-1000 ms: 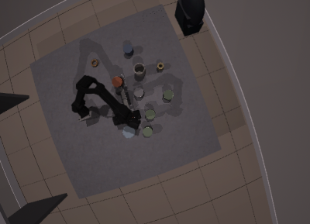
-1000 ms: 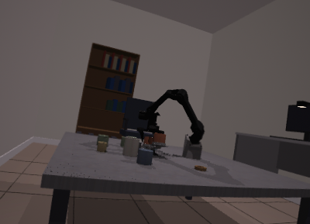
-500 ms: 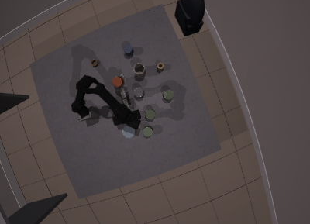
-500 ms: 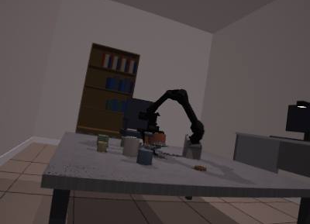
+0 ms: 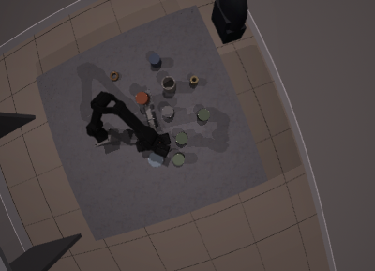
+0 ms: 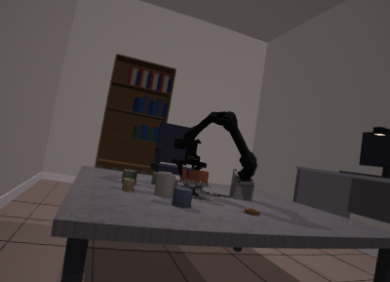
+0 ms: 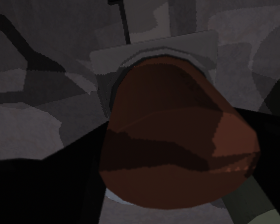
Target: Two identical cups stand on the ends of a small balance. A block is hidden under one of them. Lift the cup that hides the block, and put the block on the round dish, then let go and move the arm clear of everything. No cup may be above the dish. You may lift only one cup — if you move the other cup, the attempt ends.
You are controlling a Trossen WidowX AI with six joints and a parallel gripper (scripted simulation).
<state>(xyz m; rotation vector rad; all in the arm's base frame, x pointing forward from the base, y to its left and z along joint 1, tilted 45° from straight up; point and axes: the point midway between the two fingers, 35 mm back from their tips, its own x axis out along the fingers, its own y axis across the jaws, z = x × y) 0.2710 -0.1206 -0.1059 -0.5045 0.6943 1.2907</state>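
Clasped between the jaws, the orange-red cup point(image 7: 178, 145) stands roughly upright.

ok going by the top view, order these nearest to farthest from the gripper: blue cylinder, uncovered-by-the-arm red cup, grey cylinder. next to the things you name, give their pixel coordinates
Nearest to the gripper point(image 5: 161, 146) point(image 6: 191, 166) point(image 7: 178, 150) first:
1. grey cylinder point(image 5: 168, 112), just above it in the top view
2. red cup point(image 5: 142, 98) point(image 6: 201, 177), up and to the left
3. blue cylinder point(image 5: 155, 59) point(image 6: 182, 197), well beyond, toward the top edge
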